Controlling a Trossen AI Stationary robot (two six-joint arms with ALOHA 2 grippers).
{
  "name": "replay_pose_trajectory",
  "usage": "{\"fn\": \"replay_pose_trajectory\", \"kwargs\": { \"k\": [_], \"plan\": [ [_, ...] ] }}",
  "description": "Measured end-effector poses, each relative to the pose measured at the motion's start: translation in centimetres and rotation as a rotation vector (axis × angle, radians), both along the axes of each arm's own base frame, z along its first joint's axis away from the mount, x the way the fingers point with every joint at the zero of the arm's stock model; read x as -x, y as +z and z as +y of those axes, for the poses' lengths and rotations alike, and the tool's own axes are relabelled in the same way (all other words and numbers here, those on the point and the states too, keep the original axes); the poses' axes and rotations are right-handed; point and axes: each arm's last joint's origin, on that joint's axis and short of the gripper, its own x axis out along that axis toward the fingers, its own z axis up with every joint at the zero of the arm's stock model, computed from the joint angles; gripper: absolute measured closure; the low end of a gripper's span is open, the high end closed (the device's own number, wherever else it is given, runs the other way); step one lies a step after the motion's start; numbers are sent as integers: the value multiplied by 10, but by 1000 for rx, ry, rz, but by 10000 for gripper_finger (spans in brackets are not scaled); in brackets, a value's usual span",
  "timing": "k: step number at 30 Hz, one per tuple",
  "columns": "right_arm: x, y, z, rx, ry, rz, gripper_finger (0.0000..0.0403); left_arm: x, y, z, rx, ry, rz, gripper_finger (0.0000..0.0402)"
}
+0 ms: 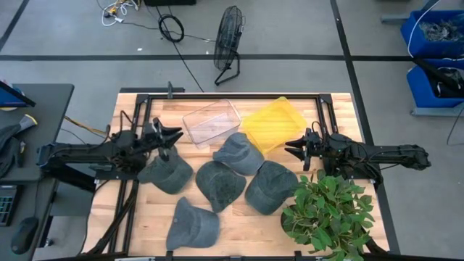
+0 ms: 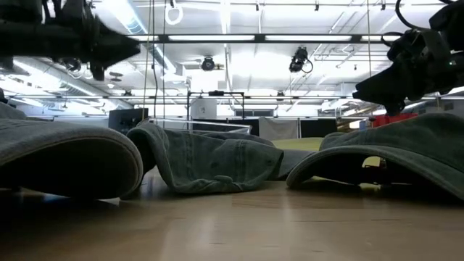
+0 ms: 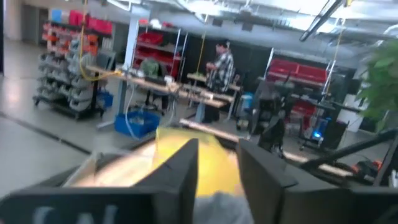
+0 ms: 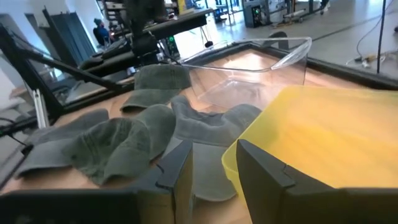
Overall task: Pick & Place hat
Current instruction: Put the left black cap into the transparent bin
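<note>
I see the left gripper (image 1: 171, 138) parted a little w/ nothing in it, above the hat (image 1: 166, 172) nearest it; right gripper (image 1: 296, 148) also slightly parted & holding nothing, by the yellow tray (image 1: 279, 116); four more hats lie mid-table beside the clear bin (image 1: 210, 120).

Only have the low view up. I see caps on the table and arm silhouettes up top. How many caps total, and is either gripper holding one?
Observer: Five grey caps in the high view; nearest the left gripper is the leftmost cap. Neither gripper holds one.
Operator: Bins?
Observer: A clear bin and a yellow bin, side by side at the table's far side.
Operator: Right arm?
Observer: The right gripper is open, beside the yellow bin's edge, above the table.
Operator: Anything else?
Observer: A potted plant at the near right corner.
</note>
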Motion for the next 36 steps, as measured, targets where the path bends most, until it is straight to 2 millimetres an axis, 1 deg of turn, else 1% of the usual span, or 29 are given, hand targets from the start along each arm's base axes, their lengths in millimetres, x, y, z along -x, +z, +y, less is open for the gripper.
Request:
{"fn": "replay_pose_trajectory", "kwargs": {
  "k": [4,7,10,15,18,20,22,24,26,28,30,32,34,36],
  "plan": [
    [0,0,0,-28,-5,-3,273,-6,23,-1,-74,-46,2,223],
    [0,0,0,-80,-15,-10,273,-15,37,-1,-87,-68,77,207],
    [0,0,0,-98,-18,-13,273,-26,50,0,-18,-76,238,204],
    [0,-1,0,-55,-7,-5,273,-34,75,1,148,-57,622,210],
    [0,0,0,-48,-6,-3,273,-32,83,-1,328,-19,861,211],
    [0,-1,0,-48,-6,-3,273,-29,84,-4,468,37,976,211],
    [0,-1,0,-48,-6,-3,273,-25,80,-9,577,95,1066,211],
    [0,0,0,-46,-6,-3,273,-23,69,-15,637,146,1133,212],
    [0,0,0,-45,-6,-3,273,-22,52,-20,687,185,1165,213],
    [0,0,0,-45,-6,-3,273,-22,30,-24,718,214,1190,213],
    [0,-1,0,-45,-6,-3,273,-23,8,-28,744,226,1188,213],
    [0,0,0,-45,-6,-3,273,-19,-10,-30,786,262,1191,213],
    [0,0,0,-45,-6,-3,273,-16,-23,-31,829,311,1194,214],
    [0,-1,0,-45,-6,-2,273,-15,-30,-32,833,318,1196,214]
  ]
}}
